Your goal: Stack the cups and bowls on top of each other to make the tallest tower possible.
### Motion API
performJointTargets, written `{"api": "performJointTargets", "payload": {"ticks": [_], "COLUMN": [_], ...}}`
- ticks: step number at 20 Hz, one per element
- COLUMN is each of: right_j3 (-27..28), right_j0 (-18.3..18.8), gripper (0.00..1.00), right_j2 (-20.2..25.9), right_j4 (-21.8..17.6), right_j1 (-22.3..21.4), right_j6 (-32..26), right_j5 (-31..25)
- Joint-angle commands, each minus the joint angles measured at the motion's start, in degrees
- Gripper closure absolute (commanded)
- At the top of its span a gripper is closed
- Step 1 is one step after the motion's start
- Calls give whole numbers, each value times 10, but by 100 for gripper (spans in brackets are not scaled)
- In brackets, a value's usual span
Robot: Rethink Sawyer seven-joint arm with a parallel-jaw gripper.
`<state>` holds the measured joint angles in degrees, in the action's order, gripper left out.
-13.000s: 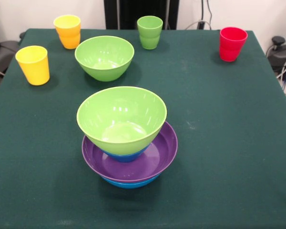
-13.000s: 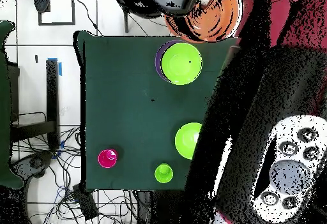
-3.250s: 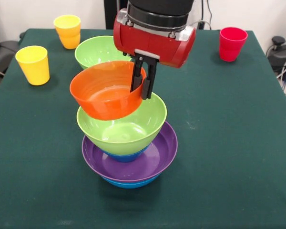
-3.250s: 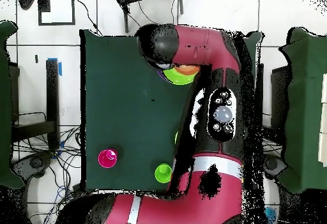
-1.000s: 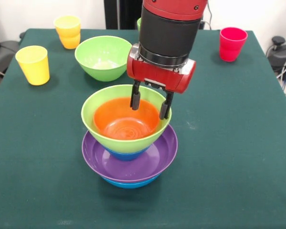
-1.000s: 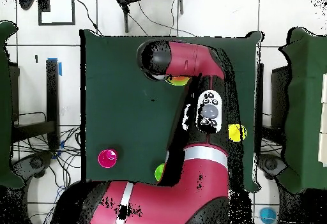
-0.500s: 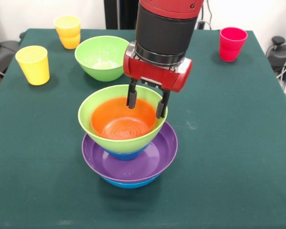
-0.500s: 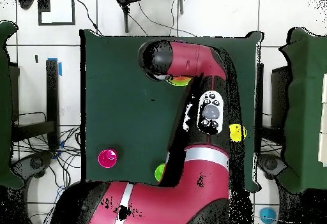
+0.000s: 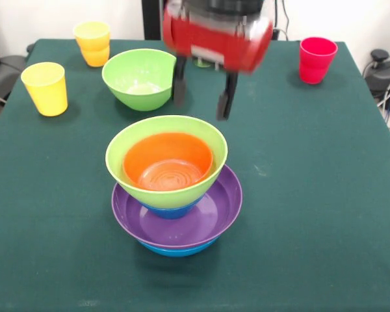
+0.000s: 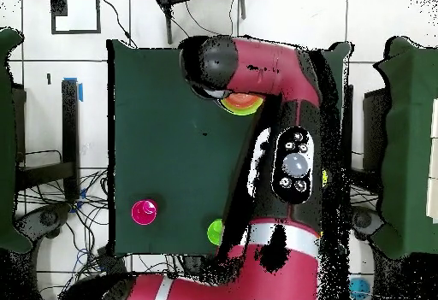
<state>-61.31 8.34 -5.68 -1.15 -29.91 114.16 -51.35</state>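
The tower stands at the table's middle: a small orange bowl (image 9: 168, 159) sits nested in a large light green bowl (image 9: 120, 170), over a small blue bowl (image 9: 172, 211), a wide purple bowl (image 9: 205, 221) and a large blue bowl (image 9: 175, 249). My gripper (image 9: 203, 95) is open and empty, raised above and behind the tower, touching nothing. A second light green bowl (image 9: 142, 78) stands behind it. A yellow cup (image 9: 45, 88), an orange-yellow cup (image 9: 93, 42) and a red cup (image 9: 316, 60) stand apart. The light green cup is mostly hidden behind the gripper. In the overhead view the orange bowl (image 10: 245, 100) shows beside the arm.
The cups line the table's far side in the front view, yellow ones at the left, red at the right. In the overhead view the arm (image 10: 291, 160) covers much of the table; the red cup (image 10: 144, 211) and the green cup (image 10: 214, 228) show near the robot's base.
The orange bowl, carried in earlier, now rests inside the green bowl. The gripper has let go and has risen up and back from the tower within the last second.
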Motion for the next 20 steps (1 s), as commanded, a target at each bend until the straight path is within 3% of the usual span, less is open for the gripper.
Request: {"api": "performJointTargets", "payload": {"ticks": [1,9,13,20], "right_j3": [41,170,104,-16], "right_j0": [-17,-25,-40,-26], "gripper": [0,0,0,0], "right_j2": [15,0,-19,-41], "right_j4": [15,10,14,26], "right_j1": [-74,-68,-104,-181], "right_j6": [40,59,81,36], "right_j5": [-143,-279,-254,-218]}}
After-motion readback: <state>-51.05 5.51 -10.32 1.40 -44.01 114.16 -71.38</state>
